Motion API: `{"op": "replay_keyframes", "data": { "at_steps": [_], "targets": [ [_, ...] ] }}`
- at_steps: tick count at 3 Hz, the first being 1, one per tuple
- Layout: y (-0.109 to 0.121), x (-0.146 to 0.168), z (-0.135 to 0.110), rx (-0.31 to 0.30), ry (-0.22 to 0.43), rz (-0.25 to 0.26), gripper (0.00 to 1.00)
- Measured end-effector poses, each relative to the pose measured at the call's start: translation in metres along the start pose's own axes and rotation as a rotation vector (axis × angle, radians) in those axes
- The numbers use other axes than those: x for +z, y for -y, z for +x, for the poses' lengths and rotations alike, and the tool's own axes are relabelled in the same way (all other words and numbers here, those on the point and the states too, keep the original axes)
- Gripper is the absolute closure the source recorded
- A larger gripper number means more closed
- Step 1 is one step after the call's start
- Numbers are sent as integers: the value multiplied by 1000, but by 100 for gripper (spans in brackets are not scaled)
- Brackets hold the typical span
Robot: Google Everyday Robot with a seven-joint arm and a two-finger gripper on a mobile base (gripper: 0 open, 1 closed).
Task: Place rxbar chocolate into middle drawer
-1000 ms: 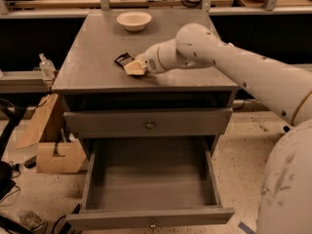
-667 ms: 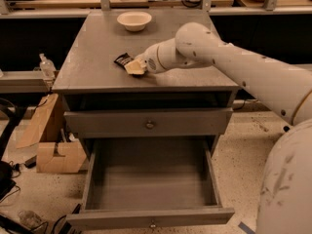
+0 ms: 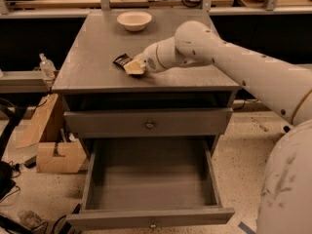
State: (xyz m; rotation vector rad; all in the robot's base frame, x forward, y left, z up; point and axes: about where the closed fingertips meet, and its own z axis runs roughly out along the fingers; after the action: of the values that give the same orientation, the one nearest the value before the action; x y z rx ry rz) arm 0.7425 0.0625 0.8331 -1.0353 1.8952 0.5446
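Camera view: looks down on the front of a grey cabinet, with the arm coming in from 3 o'clock
Rxbar chocolate: the rxbar chocolate [image 3: 122, 60] lies flat on the cabinet top [image 3: 92, 72], left of centre and well back from the front edge; its black wrapper shows at the gripper's tip, with its right end hidden there
Gripper: the gripper [image 3: 133, 67] sits at 4 o'clock of the bar, low on the top and right against it; whether it has clamped the bar or only rests beside it I cannot tell
Reason for the pose: the wrist lies nearly level with the surface, and I take that as an approach suited to a thin, flat packet with little height to take hold of
Arm: the arm [image 3: 234, 62] stretches away to 3 o'clock, over the right side of the top
Bowl: a cream bowl [image 3: 134, 20] stands at 12 o'clock of the bar, well apart and out of the way
Middle drawer: the middle drawer [image 3: 151, 217] is at 6 o'clock, pulled far out and bare inside; open to receive the bar from above
Upper drawer front: the upper drawer front [image 3: 107, 123] is closed, between the top and the open drawer
Stage: pick-up not yet shown done; the lift and carry forward remain
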Motion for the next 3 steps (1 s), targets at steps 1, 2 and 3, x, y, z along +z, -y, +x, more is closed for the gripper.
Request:
{"op": "replay_keyframes", "data": {
  "at_steps": [1,2,3],
  "targets": [
    [-6,-30,-24,-65,50,-8,100],
    [-15,-75,-43,-144,108,9,100],
    [-27,-120,-27,-200,128,14,100]
  ]
}}
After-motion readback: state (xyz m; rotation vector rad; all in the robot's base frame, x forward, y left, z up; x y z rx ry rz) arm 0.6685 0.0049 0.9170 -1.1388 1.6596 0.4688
